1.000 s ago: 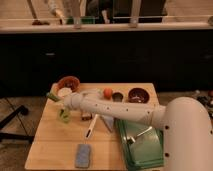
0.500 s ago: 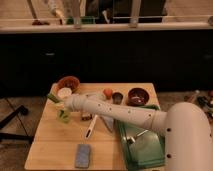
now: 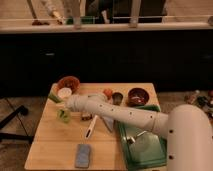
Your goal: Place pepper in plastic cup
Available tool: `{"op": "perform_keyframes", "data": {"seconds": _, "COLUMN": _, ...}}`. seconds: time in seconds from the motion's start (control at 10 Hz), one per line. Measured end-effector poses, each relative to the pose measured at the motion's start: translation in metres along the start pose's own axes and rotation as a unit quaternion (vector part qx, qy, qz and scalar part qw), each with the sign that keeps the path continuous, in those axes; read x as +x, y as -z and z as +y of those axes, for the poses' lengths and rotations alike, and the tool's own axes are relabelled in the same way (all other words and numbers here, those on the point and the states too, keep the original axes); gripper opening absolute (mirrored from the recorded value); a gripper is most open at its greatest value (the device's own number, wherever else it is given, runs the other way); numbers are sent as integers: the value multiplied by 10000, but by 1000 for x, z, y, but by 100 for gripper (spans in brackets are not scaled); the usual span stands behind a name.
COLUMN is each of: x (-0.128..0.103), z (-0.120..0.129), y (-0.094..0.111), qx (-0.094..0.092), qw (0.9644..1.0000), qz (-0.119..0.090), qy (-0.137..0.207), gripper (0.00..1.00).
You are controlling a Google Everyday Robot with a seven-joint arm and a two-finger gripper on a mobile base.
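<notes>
Workspace seen from above and in front: a light wooden table [image 3: 45,150] stands before a long, dark cabinet front, with a pale ledge and upright rails along the top of the view and a dark stand leg on the floor at the left. The white arm reaches from the robot body at lower right diagonally across the table to its far left part, where the gripper [image 3: 61,100] has its fingers closed on the pepper [image 3: 53,95]; the pepper juts out to the left, raised off the table, above and slightly left of the plastic cup [image 3: 63,116], which stands upright near the left edge. Behind the gripper are a white cup [image 3: 65,92] and a brown bowl [image 3: 69,82]. Farther right along the back row: an orange item [image 3: 107,92], a dark metal cup [image 3: 117,97] and a dark red bowl [image 3: 138,95]. A green tray [image 3: 150,155] occupies the right front, a white utensil [image 3: 91,127] lies mid-table, and a grey-blue sponge [image 3: 83,155] lies near the front edge.
</notes>
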Motion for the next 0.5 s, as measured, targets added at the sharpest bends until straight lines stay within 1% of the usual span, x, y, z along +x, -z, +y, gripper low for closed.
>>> {"op": "perform_keyframes", "data": {"seconds": 0.5, "x": 4, "z": -8, "y": 3, "qx": 69, "qw": 10000, "qz": -55, "qy": 28, "gripper": 0}}
